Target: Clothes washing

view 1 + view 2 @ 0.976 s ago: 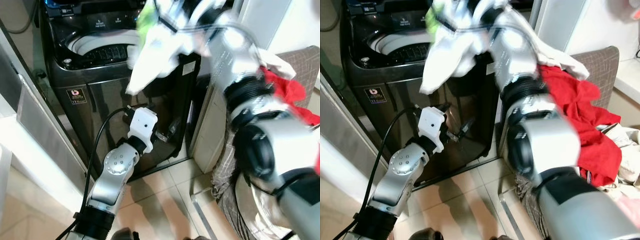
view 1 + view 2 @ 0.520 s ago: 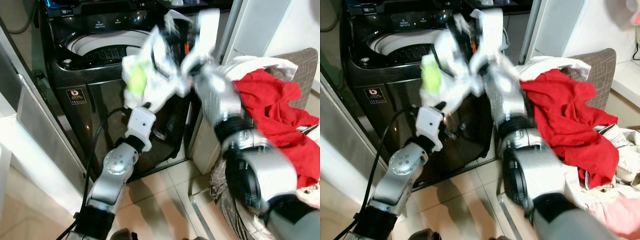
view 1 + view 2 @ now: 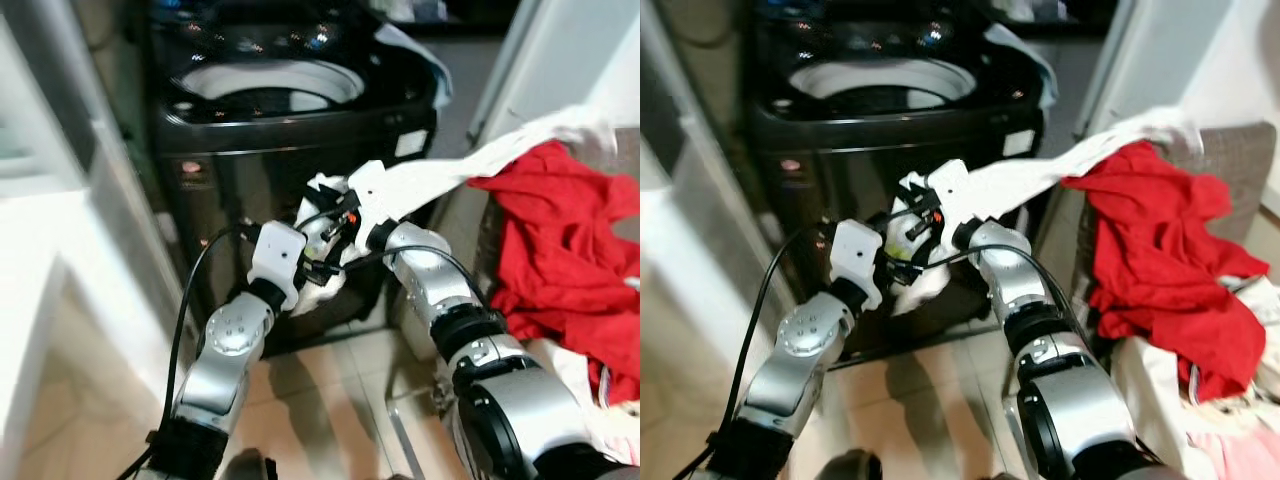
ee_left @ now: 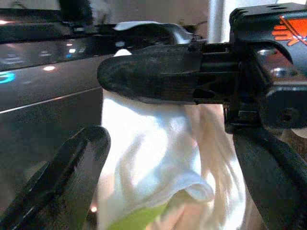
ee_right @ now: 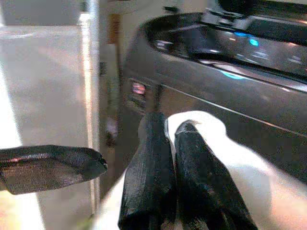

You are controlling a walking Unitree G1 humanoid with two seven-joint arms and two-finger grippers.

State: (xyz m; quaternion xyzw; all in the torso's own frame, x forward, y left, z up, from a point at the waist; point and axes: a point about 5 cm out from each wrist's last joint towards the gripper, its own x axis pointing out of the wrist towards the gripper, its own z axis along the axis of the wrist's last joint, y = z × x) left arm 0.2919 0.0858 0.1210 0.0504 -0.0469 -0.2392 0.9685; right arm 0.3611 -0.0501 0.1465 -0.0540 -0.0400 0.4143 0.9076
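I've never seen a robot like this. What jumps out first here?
Two silver arms meet in front of a dark top-loading washing machine, whose lid is open. The right claw is pinched shut on a white cloth, while the left claw stands open around it. On the right lies a heap of bright red clothing.

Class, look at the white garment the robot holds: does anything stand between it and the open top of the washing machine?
Nothing visible blocks the way. The white cloth garment hangs low before the dark washing machine, below its open tub, pinched in the right hand; the left hand is open beside it.
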